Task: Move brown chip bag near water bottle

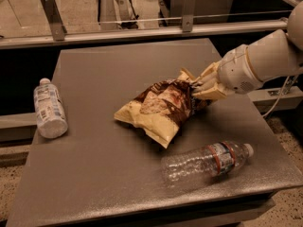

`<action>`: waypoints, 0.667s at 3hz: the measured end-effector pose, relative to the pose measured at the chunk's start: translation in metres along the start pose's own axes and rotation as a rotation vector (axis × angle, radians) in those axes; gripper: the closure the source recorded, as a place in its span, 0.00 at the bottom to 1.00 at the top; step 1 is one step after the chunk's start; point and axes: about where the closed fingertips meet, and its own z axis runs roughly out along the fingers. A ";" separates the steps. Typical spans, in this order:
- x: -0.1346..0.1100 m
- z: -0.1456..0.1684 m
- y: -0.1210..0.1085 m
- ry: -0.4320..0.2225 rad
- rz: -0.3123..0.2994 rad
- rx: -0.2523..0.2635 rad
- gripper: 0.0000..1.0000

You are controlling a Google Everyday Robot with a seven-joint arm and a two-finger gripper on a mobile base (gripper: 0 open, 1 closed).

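The brown chip bag lies crumpled in the middle of the grey table, dark brown and cream-yellow. My gripper reaches in from the right and is opening at the bag's right end. The water bottle lies on its side near the table's front right, clear and ribbed with a red-banded label and a white cap pointing right. The bag's lower corner is a short gap from the bottle.
A second bottle with a white-and-blue label lies at the table's left edge. A metal rail with upright brackets runs behind the table. A cable hangs at the right.
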 end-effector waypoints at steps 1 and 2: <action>0.006 -0.004 0.000 0.006 0.005 0.005 0.15; 0.008 -0.006 -0.002 0.009 0.001 0.007 0.00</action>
